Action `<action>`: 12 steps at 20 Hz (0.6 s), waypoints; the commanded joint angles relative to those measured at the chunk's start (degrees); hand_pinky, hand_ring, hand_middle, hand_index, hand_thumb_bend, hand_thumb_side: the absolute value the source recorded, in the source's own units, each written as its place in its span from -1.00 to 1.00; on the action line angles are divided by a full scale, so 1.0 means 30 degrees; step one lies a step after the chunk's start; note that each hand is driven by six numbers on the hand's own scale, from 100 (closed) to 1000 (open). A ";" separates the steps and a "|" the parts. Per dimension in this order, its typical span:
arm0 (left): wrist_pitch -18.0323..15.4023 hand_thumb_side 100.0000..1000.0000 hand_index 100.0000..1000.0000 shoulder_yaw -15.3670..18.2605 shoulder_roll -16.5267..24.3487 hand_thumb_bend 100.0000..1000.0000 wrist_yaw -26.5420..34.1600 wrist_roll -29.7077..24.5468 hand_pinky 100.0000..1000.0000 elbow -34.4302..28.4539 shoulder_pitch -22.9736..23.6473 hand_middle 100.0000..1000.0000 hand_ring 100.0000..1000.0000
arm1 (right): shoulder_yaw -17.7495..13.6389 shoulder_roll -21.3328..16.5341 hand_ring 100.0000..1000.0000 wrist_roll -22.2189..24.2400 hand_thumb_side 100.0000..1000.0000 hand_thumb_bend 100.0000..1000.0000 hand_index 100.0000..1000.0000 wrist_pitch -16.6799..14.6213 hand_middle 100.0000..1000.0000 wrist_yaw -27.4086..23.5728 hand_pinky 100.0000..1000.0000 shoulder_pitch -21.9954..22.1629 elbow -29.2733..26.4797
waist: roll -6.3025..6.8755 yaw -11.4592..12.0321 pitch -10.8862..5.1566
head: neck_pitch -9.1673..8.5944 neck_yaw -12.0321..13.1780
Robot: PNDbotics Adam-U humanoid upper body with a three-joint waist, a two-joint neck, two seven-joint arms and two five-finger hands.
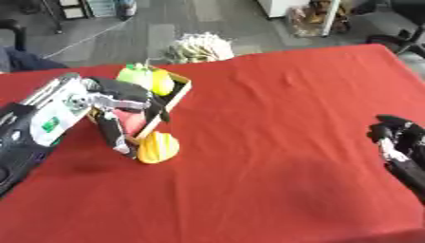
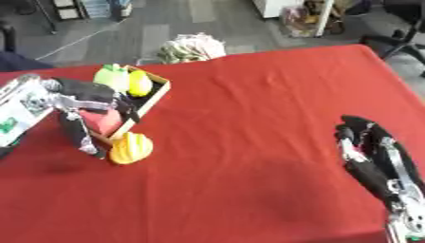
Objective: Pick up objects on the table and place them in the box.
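A shallow wooden box (image 1: pixel 178 93) sits at the left on the red table (image 1: pixel 274 142). Inside it lie a green item (image 1: pixel 133 74), a yellow item (image 1: pixel 161 82) and a red item (image 2: pixel 104 119). An orange-yellow rounded object (image 1: pixel 158 147) rests on the cloth against the box's near corner. My left hand (image 1: pixel 124 107) hangs over the box with relaxed fingers pointing down, one fingertip reaching just left of the orange object; it holds nothing. My right hand (image 2: pixel 365 142) hovers open near the right edge, fingers up.
Beyond the table's far edge a whitish bundle (image 1: pixel 199 46) lies on the grey floor. Office chairs and shelving stand at the far right. The wide middle and right of the red cloth carries nothing but wrinkles.
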 commanded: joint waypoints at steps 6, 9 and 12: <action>0.0317 -1.00 0.66 0.0524 -0.0460 -0.09 -0.0506 -0.2075 0.63 0.0356 -0.0300 0.44 0.44 | -0.0133 -0.0242 0.34 0.0025 -0.36 -1.00 0.55 -0.0013 0.25 -0.0022 0.47 -0.0149 -0.0145 | 0.0114 -0.0056 -0.0503 | 0.0040 -0.0077; 0.0426 -1.00 0.66 0.0803 -0.0746 -0.12 -0.1124 -0.1790 0.62 0.0607 -0.0251 0.44 0.44 | -0.0133 -0.0217 0.34 0.0029 -0.36 -1.00 0.55 -0.0011 0.25 -0.0030 0.47 -0.0126 -0.0131 | 0.0067 -0.0087 -0.0484 | 0.0026 -0.0064; 0.0314 -1.00 0.66 0.0831 -0.0923 -0.13 -0.1782 -0.1429 0.62 0.0959 -0.0173 0.44 0.44 | -0.0130 -0.0196 0.34 0.0031 -0.36 -1.00 0.55 -0.0014 0.25 -0.0046 0.47 -0.0118 -0.0123 | 0.0034 -0.0133 -0.0466 | 0.0025 -0.0058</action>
